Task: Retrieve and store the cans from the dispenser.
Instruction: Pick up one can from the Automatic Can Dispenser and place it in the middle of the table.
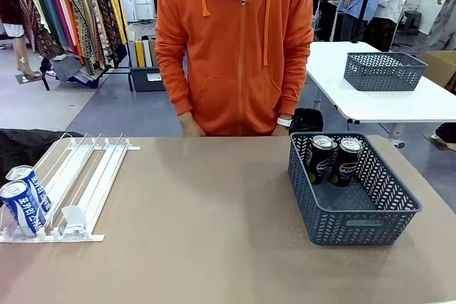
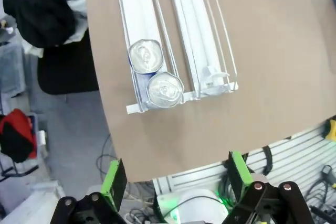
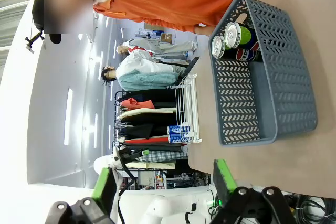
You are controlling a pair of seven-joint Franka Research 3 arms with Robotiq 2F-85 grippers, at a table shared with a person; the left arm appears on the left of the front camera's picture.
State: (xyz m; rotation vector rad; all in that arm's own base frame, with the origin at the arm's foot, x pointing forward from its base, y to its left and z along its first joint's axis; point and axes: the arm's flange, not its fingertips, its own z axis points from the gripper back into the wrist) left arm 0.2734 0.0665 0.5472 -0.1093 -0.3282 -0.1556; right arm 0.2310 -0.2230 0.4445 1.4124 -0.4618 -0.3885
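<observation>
The left gripper (image 2: 176, 179) has its green-padded fingers spread wide with nothing between them, and it hangs off the near edge of the matte tan table (image 1: 206, 218). Ahead of its fingertips lies the dispenser (image 2: 199, 35), a flat sloped rack of white plastic lanes with thin wire-like rails. Two blue-and-white cans (image 2: 156, 73) stand touching each other at the low end of the lane nearest the left finger, their round silver tops facing up. A white pusher block (image 2: 212, 72) sits in a lane toward the right finger. A person (image 1: 235, 48) in an orange hoodie stands at the far side of the table.

The right gripper (image 3: 164, 184) is also spread and empty. Beyond its right finger sits a dark grey perforated plastic basket (image 3: 273, 93), rectangular, with a herringbone cut-out pattern. Two dark cans (image 3: 226, 40) stand side by side at the end of the basket farthest from that gripper.
</observation>
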